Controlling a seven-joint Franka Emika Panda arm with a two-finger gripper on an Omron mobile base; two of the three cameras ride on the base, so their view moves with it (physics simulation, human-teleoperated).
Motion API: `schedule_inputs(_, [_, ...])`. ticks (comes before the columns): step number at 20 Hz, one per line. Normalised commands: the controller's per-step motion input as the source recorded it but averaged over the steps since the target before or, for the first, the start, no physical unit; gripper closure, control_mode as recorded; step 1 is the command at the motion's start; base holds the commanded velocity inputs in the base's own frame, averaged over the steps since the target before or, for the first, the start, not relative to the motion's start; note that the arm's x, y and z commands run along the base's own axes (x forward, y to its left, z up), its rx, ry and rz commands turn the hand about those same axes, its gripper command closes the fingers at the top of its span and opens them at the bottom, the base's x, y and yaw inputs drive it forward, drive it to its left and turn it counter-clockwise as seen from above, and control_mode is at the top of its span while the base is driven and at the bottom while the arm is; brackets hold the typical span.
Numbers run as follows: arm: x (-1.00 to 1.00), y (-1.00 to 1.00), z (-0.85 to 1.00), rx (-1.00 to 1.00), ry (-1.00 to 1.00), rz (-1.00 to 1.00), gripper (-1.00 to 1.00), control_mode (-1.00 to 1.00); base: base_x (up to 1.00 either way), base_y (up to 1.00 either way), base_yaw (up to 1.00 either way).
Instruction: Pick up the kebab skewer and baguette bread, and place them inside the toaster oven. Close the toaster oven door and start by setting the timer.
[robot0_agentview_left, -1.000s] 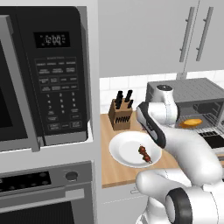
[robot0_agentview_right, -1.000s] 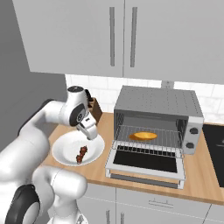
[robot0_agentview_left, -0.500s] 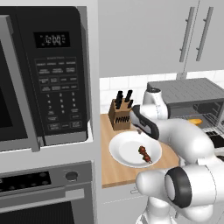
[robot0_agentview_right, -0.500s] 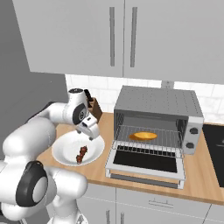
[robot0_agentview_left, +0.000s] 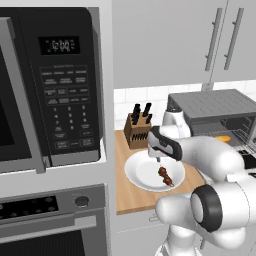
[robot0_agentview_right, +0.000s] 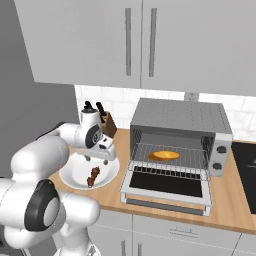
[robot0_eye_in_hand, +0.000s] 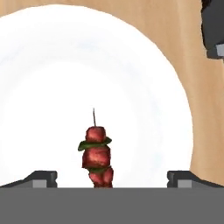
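On the worktop (robot0_agentview_right: 235, 200) the toaster oven (robot0_agentview_right: 180, 135) stands with its door (robot0_agentview_right: 167, 187) dropped open and the baguette (robot0_agentview_right: 164, 155) already on the rack. Left of the oven, on a white plate (robot0_eye_in_hand: 144, 78), lies the skewer (robot0_eye_in_hand: 97, 155). The gripper (robot0_eye_in_hand: 111, 177) hangs above it, jaws wide. Best to descend with the jaws straddling the meat crosswise, centred, before closing.
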Motion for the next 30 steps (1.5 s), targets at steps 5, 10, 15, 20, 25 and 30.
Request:
schedule_inputs(5, [0.17, 0.09, -0.24, 0.0, 0.04, 0.26, -1.0, -1.0, 0.0, 0.0, 0.0])
schedule_inputs(10, [0.0, 0.23, -0.32, 0.0, 0.02, 0.03, -1.0, -1.0, 0.0, 0.0, 0.0])
schedule_inputs(15, [-0.2, 0.03, -0.32, 0.0, 0.0, 0.0, -1.0, -1.0, 0.0, 0.0, 0.0])
schedule_inputs(20, [-0.5, 0.0, -0.1, 0.0, 0.0, 0.0, -1.0, -1.0, 0.0, 0.0, 0.0])
schedule_inputs(25, [-0.29, 0.0, -0.12, 0.0, 0.0, 0.0, -1.0, -1.0, 0.0, 0.0, 0.0])
schedule_inputs(30, [0.11, -0.03, -0.02, 0.0, 0.0, 0.0, -1.0, -1.0, 0.0, 0.0, 0.0])
